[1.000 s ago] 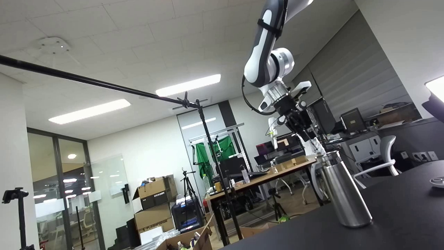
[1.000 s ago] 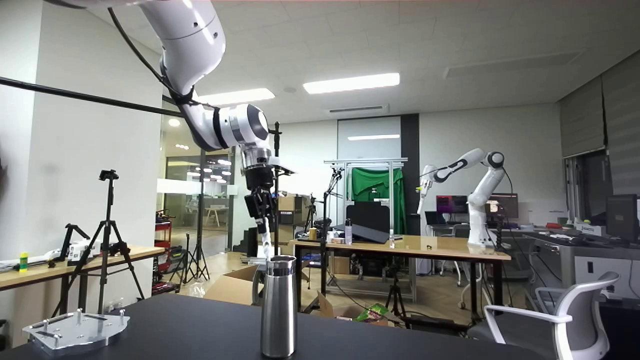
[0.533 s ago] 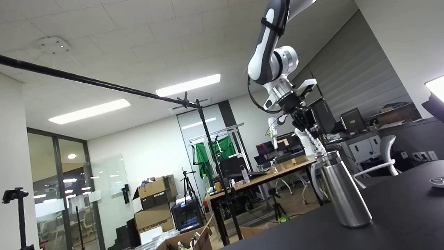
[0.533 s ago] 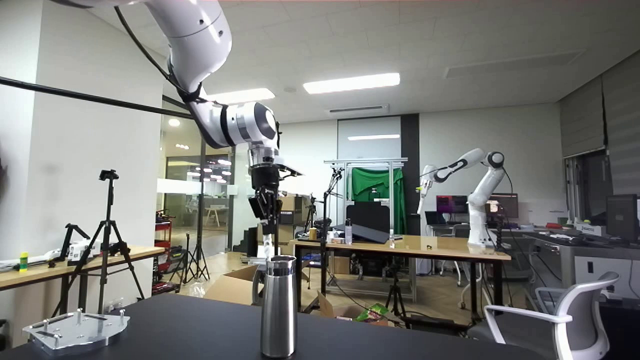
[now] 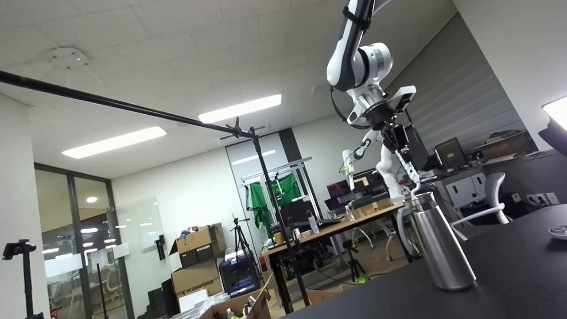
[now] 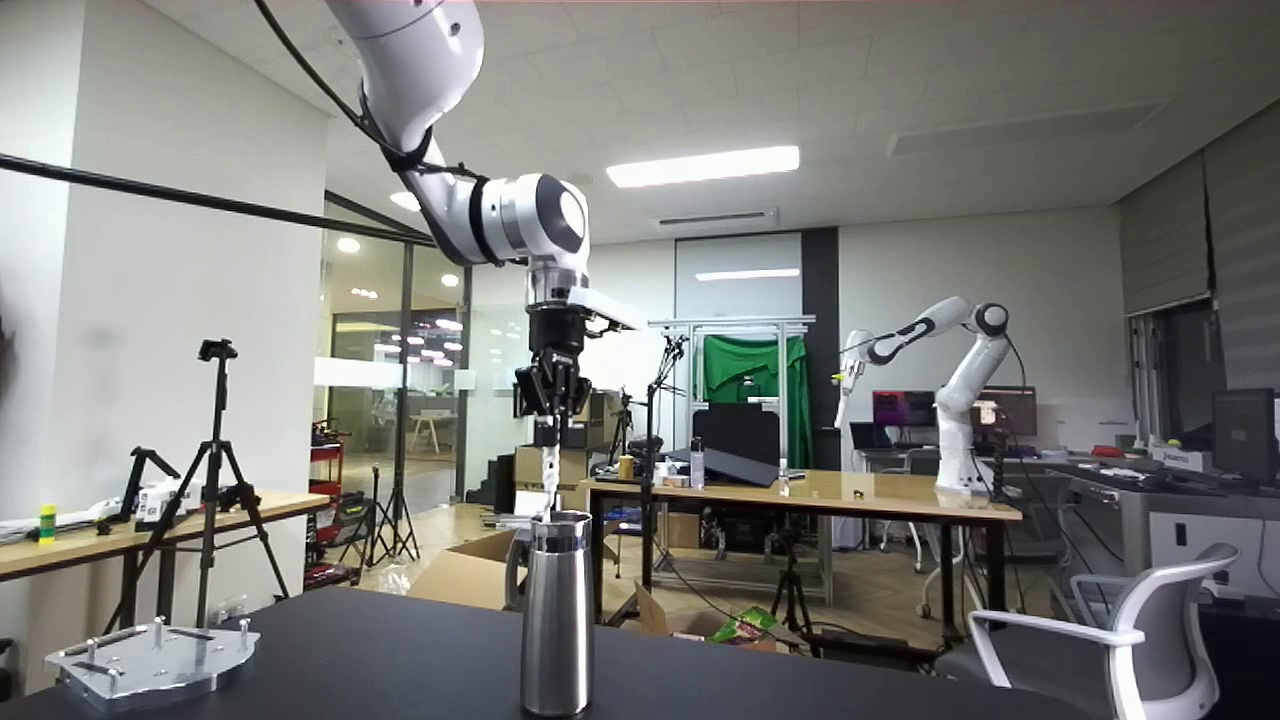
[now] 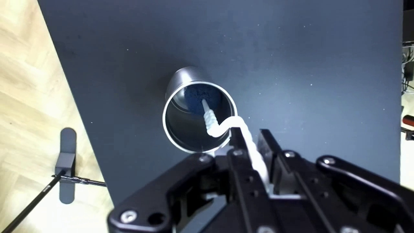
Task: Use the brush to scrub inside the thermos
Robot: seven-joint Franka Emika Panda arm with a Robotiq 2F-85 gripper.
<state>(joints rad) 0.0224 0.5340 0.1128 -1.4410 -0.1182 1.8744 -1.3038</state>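
Note:
The silver thermos (image 5: pixel 440 248) stands upright and open on the black table, also in an exterior view (image 6: pixel 558 630) and the wrist view (image 7: pixel 185 77). The brush's white, twisted handle (image 6: pixel 550 468) runs from my gripper (image 6: pixel 548 437) down into the mouth; it also shows in an exterior view (image 5: pixel 408 169). In the wrist view the handle (image 7: pixel 212 122) has an S-bend at the rim, and dark blue bristles (image 7: pixel 203 98) show inside. The handle lies between my partly closed fingers (image 7: pixel 250 132); its upper end is hidden. The gripper (image 5: pixel 401 151) is above the thermos.
A clear plate with short posts (image 6: pixel 150 665) lies on the black table (image 6: pixel 380 650). The table edge and floor (image 7: pixel 29 97) show at the left of the wrist view. A chair (image 6: pixel 1165 630) and an open cardboard box (image 6: pixel 465 590) stand beyond the table.
My gripper has moved up and to the right and turned somewhat in both exterior views. More of the handle shows, with its bend now at the rim. The thermos has hardly moved.

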